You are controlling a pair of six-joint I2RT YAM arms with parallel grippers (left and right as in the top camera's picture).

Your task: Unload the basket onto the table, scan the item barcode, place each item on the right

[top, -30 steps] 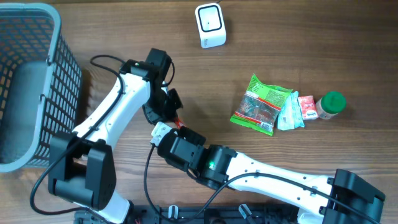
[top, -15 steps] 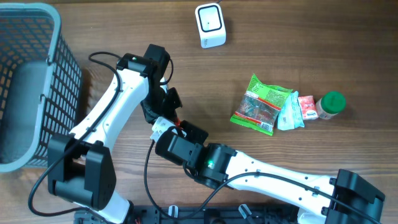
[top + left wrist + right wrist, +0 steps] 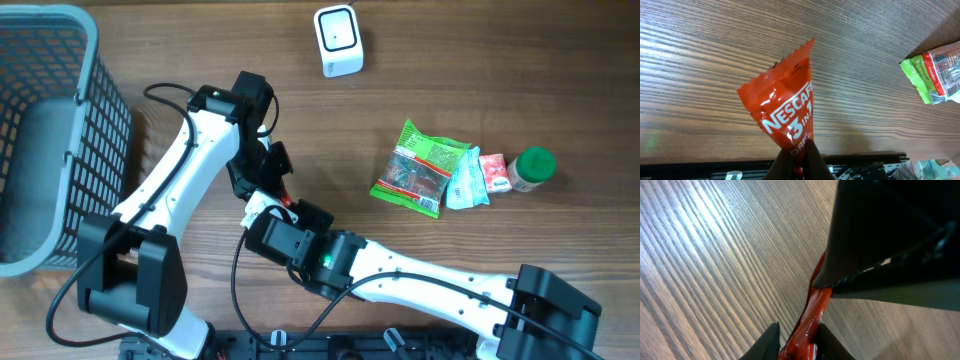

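Where the two arms meet, well toward the robot from the scanner (image 3: 338, 40), we see the sachet (image 3: 787, 112): glossy red, white "NESCAFE 3 IN 1" lettering, one zigzag-cut end. The left tool (image 3: 801, 156) pinches it tight, holding it above the counter (image 3: 450, 80). The right tool (image 3: 800, 339) is narrow, its fingers pressed against the sachet's edge. The right arm stretches low across from the right, and the left arm bends toward it.

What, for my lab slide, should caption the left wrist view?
Left gripper pinching a red Nescafe 3-in-1 sachet over the wooden table, green snack packet at right.
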